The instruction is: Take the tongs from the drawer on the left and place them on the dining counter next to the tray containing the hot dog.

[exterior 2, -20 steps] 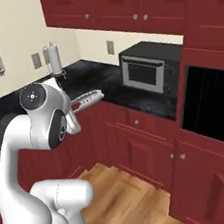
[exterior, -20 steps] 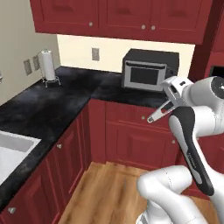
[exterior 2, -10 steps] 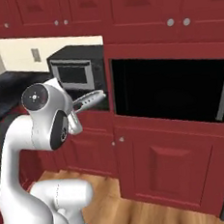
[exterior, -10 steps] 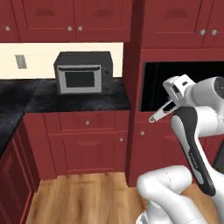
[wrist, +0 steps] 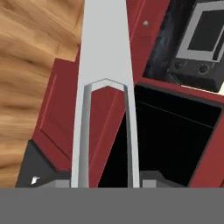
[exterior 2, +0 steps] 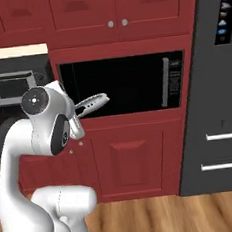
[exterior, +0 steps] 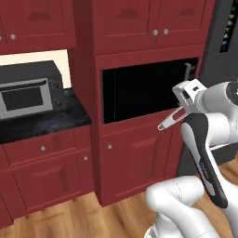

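The slim silver-grey tongs point(exterior: 169, 120) stick out forward from my gripper point(exterior: 180, 110), which is shut on their open end. In the right base view the tongs point(exterior 2: 92, 101) point right, in front of a black oven. Through the hand view the tongs point(wrist: 106, 65) run up the middle, their two arms spreading towards my gripper point(wrist: 106, 183) at the bottom, with the fingertips point(wrist: 61, 183) pressed against the arms' outer sides. The drawer, the dining counter and the tray are out of view.
A built-in black oven point(exterior 2: 120, 85) sits in a tall red cabinet straight ahead. To the left a microwave point(exterior: 28, 95) stands on a black counter point(exterior: 42, 122). A dark fridge point(exterior 2: 217, 78) fills the right side. Wooden floor point(exterior: 69, 218) lies below.
The whole scene has slid left across both base views as the base turned right, from the corner counter to the oven and fridge. The arm keeps its pose with the tongs.
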Controlling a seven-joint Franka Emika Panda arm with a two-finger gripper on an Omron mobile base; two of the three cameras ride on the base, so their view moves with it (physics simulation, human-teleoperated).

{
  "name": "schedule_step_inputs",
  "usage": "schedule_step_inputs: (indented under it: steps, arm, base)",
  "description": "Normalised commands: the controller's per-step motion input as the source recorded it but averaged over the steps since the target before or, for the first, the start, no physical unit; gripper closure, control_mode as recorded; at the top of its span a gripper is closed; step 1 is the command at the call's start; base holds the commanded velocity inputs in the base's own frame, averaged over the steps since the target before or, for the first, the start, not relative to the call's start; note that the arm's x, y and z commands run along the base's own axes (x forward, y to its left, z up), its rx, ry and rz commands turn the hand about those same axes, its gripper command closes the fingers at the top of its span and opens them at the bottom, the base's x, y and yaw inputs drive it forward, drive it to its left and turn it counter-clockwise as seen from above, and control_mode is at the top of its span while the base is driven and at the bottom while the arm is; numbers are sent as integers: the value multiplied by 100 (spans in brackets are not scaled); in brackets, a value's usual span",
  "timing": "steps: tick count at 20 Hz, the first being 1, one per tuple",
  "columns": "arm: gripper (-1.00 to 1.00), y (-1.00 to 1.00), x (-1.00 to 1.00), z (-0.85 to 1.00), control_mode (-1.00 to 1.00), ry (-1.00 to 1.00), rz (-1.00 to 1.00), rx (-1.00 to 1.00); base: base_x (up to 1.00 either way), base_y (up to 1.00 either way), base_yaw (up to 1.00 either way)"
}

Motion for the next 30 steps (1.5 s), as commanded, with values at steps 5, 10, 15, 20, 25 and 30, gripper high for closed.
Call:
schedule_step_inputs:
  steps: [5,10,15,20,25,30]
  arm:
    - [100,0,0,0,100,0,0,0]
    - [100,0,0,0,100,0,0,0]
    - [100,0,0,0,100,0,0,0]
    - [100,0,0,0,100,0,0,0]
    - [100,0,0,0,100,0,0,0]
    - [100,0,0,0,100,0,0,0]
  base:
    - [0,-38,-58]
    - [0,-30,-59]
    - [0,-10,-57]
    - [0,0,-54]
    - [14,0,-49]
    - [8,0,-51]
